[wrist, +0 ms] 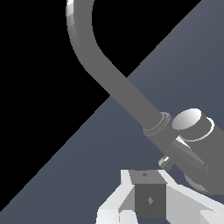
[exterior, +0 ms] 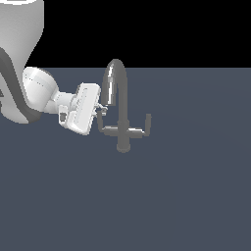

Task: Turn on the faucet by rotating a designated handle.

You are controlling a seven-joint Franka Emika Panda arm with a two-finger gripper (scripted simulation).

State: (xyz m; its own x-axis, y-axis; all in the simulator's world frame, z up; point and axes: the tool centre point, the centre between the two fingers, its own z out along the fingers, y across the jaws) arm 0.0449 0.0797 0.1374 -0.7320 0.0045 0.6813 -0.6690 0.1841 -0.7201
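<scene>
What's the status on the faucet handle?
Pincer at the handle on the exterior view's left, jaw state unclear. Faucet upright, other lever untouched. Nothing in the way.

You will find nothing to read here. The faucet (exterior: 120,110) bears no brand, number or sign. The gripper (exterior: 101,110) beside the faucet is likewise unmarked in both views.
</scene>
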